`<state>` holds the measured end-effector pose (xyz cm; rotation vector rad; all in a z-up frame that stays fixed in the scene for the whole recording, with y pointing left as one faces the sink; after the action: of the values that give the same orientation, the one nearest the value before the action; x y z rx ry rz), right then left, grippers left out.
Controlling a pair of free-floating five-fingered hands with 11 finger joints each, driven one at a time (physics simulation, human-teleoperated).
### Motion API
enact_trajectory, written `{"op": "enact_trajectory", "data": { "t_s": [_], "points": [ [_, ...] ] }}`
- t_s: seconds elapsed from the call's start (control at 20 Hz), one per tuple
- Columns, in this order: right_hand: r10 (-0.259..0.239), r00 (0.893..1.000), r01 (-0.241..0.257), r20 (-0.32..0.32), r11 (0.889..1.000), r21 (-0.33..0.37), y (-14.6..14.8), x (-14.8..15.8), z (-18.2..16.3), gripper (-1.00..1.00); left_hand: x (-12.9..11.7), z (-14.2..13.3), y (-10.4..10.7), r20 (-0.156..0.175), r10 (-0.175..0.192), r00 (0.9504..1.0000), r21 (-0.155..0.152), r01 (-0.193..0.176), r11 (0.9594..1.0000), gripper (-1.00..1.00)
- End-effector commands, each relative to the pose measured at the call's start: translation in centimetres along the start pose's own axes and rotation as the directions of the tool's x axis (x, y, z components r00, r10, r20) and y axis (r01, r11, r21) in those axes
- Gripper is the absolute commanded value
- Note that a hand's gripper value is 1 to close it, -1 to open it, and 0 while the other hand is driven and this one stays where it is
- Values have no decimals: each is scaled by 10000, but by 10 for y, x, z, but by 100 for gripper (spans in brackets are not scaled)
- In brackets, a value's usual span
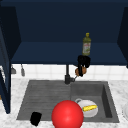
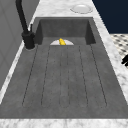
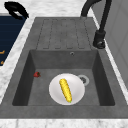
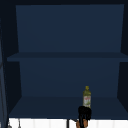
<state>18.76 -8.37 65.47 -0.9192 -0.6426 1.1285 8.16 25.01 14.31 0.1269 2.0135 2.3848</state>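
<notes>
Brownish round object [image 1: 80, 71] sits in my right hand [image 1: 83, 63], fingers curled over it, just below the cabinet shelf [image 1: 50, 53] where the oil bottle [image 1: 86, 45] stands upright. My left hand [image 1: 36, 118] hangs at the sink's near left rim; I cannot tell its fingers. Corn [image 3: 65, 90] lies on the plate [image 3: 55, 93] in the basin.

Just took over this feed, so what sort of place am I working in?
A simulated kitchen, by the look of it: a dark sink with a black faucet, a plate holding a corn cob in the basin, and an open wall cabinet holding an oil bottle.
</notes>
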Motion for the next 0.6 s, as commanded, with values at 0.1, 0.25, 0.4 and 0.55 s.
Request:
{"op": "enact_trajectory", "data": {
  "t_s": [0.1,0.25,0.4,0.55],
  "points": [
    [743,9969,-749,254,9969,251,-31,27,31,100,0,0,0,0,0,10000,0,0,10000,0],
    [793,9962,-806,353,9961,368,-44,40,45,100,0,0,0,0,0,10000,0,0,10000,0],
    [623,9962,-632,610,9979,140,-47,49,44,100,0,0,0,0,0,10000,0,0,10000,0],
    [533,9929,-526,1061,9986,-90,-49,50,34,100,0,0,0,0,0,10000,0,0,10000,0]
  ]
}}
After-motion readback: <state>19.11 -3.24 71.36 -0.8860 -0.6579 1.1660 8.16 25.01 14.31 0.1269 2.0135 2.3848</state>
